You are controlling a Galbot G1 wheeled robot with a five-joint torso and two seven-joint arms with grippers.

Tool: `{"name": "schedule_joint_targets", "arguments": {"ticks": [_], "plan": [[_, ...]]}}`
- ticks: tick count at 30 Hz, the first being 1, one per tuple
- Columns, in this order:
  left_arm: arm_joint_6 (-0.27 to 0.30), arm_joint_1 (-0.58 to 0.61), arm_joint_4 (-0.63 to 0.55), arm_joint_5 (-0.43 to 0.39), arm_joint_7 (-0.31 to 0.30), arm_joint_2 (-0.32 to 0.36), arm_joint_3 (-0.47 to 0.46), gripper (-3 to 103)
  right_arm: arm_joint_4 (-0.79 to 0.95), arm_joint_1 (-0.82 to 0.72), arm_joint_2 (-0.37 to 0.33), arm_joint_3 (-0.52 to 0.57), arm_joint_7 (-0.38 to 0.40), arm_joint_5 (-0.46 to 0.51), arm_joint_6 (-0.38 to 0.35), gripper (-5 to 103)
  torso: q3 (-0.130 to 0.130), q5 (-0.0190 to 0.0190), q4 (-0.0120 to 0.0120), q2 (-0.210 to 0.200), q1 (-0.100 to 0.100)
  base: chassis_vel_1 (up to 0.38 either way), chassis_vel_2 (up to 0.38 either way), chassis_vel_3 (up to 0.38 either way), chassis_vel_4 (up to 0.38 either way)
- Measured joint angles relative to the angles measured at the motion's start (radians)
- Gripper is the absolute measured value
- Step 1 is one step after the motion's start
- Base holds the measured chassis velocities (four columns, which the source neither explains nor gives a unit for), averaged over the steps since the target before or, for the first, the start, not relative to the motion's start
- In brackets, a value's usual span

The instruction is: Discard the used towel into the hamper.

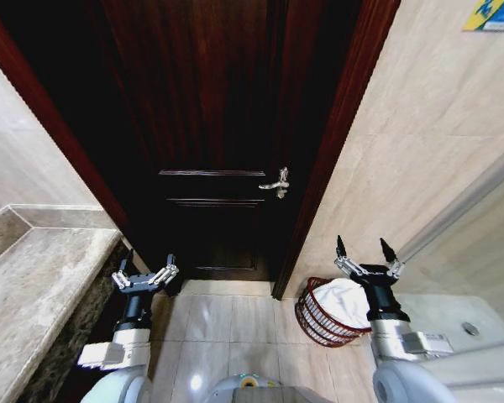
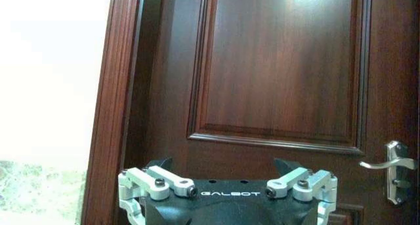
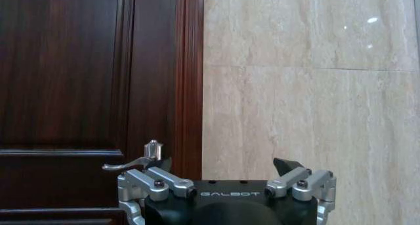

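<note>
The white towel [image 1: 343,295] already lies in the hamper [image 1: 312,321] on the floor by the door frame, so the discard looks done; both the left gripper [image 1: 144,277] and right gripper [image 1: 366,252] hover spread and empty, needing only to retreat.

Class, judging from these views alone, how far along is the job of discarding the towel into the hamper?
Done: a white towel already lies inside the hamper on the floor by the door frame. In hand: nothing; the left gripper and right gripper are both open and empty, raised facing the door. Left: nothing visible.
</note>
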Motion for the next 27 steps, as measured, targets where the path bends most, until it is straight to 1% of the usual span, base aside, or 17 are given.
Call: {"name": "schedule_joint_targets", "arguments": {"ticks": [18, 22, 27], "plan": [[0.000, 0.000, 0.000, 0.000, 0.000, 0.000, 0.000, 100, 0.000, 0.000, 0.000, 0.000, 0.000, 0.000, 0.000, 100, 0.000, 0.0000, 0.0001, 0.000, 0.000, 0.000, 0.000, 0.000, 0.000], [0.000, 0.000, 0.000, 0.000, 0.000, 0.000, 0.000, 100, 0.000, 0.000, 0.000, 0.000, 0.000, 0.000, 0.000, 100, 0.000, 0.0000, 0.0001, 0.000, 0.000, 0.059, -0.047, -0.081, 0.084], [0.000, 0.000, 0.000, 0.000, 0.000, 0.000, 0.000, 100, 0.000, 0.000, 0.000, 0.000, 0.000, 0.000, 0.000, 100, 0.000, -0.0002, 0.0001, 0.000, 0.000, 0.143, -0.141, -0.156, 0.163]]}}
